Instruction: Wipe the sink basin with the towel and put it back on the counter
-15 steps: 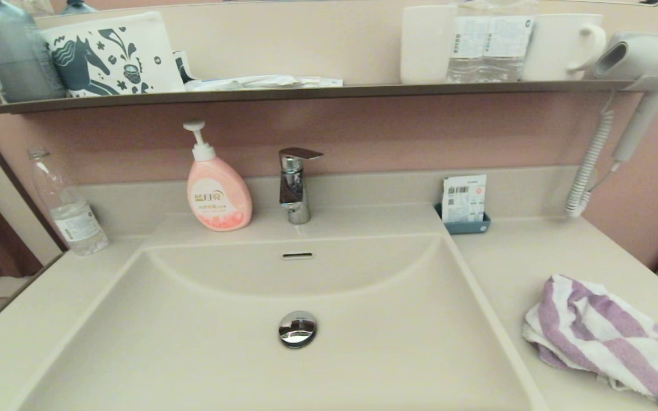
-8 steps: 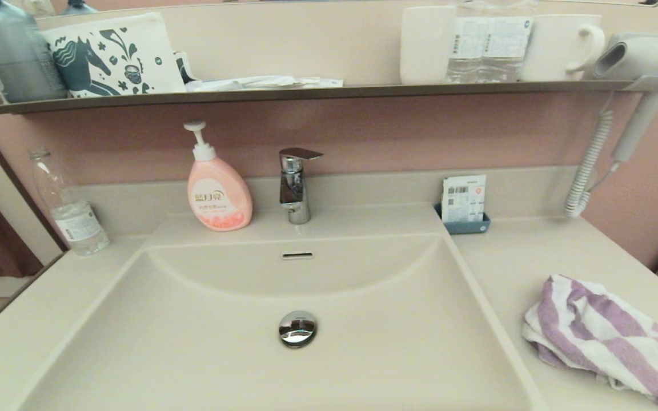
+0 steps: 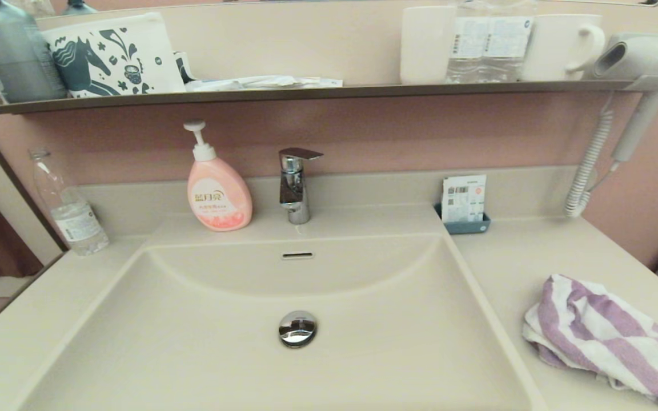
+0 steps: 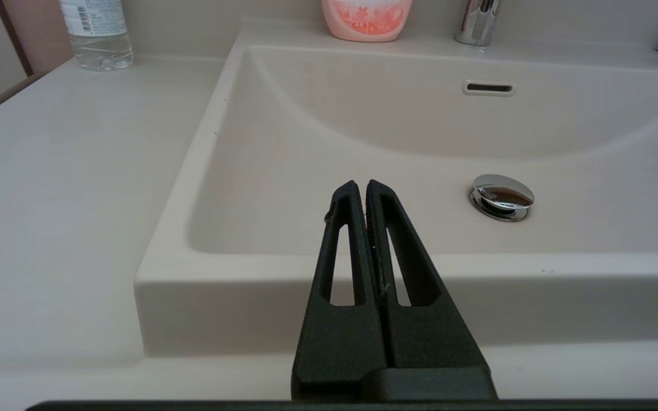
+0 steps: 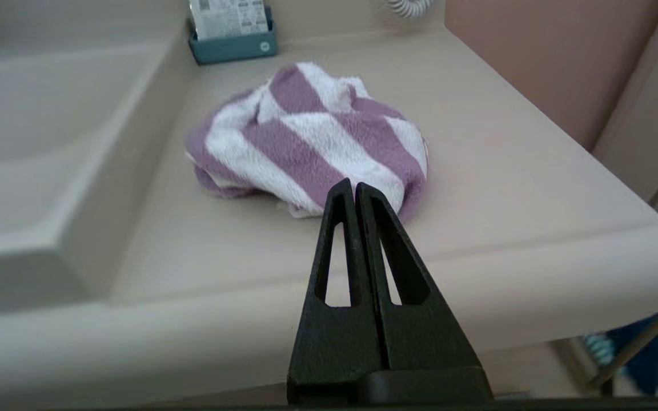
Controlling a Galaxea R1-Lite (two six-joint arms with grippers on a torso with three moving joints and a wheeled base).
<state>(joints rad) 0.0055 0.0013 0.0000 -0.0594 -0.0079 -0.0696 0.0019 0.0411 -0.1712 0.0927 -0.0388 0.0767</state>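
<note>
**Vanity station, towel on counter, both arms short of the front edge**

Item 1. The towel (image 3: 606, 337): purple-and-white striped terry cloth, bunched in a loose heap. It lies on the counter (image 3: 523, 257) to the right of the sink basin (image 3: 203, 342), near the front right corner and apart from the basin rim. Its longer spread runs from near the basin side out toward the right front corner.

Item 2. The sink basin: cream, rectangular, nothing in it but the chrome drain plug (image 3: 297, 329) and the overflow slot (image 3: 297, 255) on the far wall. No sign of wiping can be judged.

Item 3. Right gripper (image 5: 355, 185): fingers pressed together, holding nothing. It sits before the counter's front edge; the towel lies straight ahead of its tips, on the far side of that edge, not touched. Judged the nearer arm and the one to make the pick; it would need to part its fingers first.

Item 4. Left gripper (image 4: 358, 185): fingers likewise closed and empty, before the basin's front rim, pointing across the basin, drain plug off to its right. Well apart from the towel.

Item 5. Neither arm appears in the head view.

Item 6. Fixtures: faucet (image 3: 295, 185) and pink soap bottle (image 3: 217, 191) on the far ledge.
</note>
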